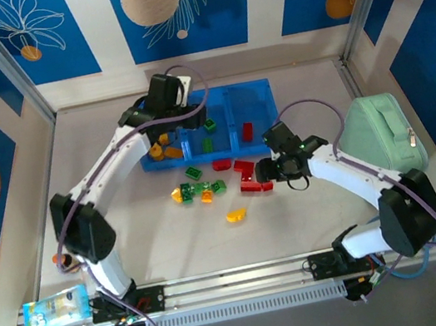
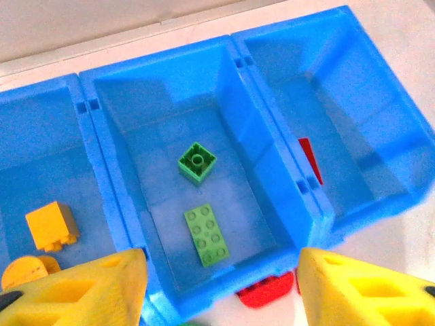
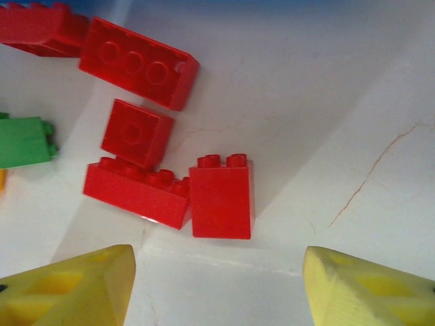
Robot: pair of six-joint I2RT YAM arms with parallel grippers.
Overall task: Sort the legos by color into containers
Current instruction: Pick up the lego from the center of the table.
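The blue tray point(image 1: 256, 93) has three compartments. The middle one holds two green legos, a square one point(image 2: 197, 161) and a long flat one point(image 2: 206, 234). Yellow-orange legos point(image 2: 51, 225) lie in the left compartment and a red lego point(image 2: 309, 157) in the right. My left gripper point(image 2: 221, 292) hangs open high over the tray, holding nothing. My right gripper point(image 3: 217, 285) is open just above the table, near a cluster of red legos; a tall red brick point(image 3: 221, 197) lies closest to it, on its side.
Loose green and yellow legos point(image 1: 197, 190) and an orange piece point(image 1: 236, 214) lie in front of the tray. A mint-green zippered case point(image 1: 382, 132) stands at the right. A snack packet point(image 1: 55, 310) lies near the left arm's base.
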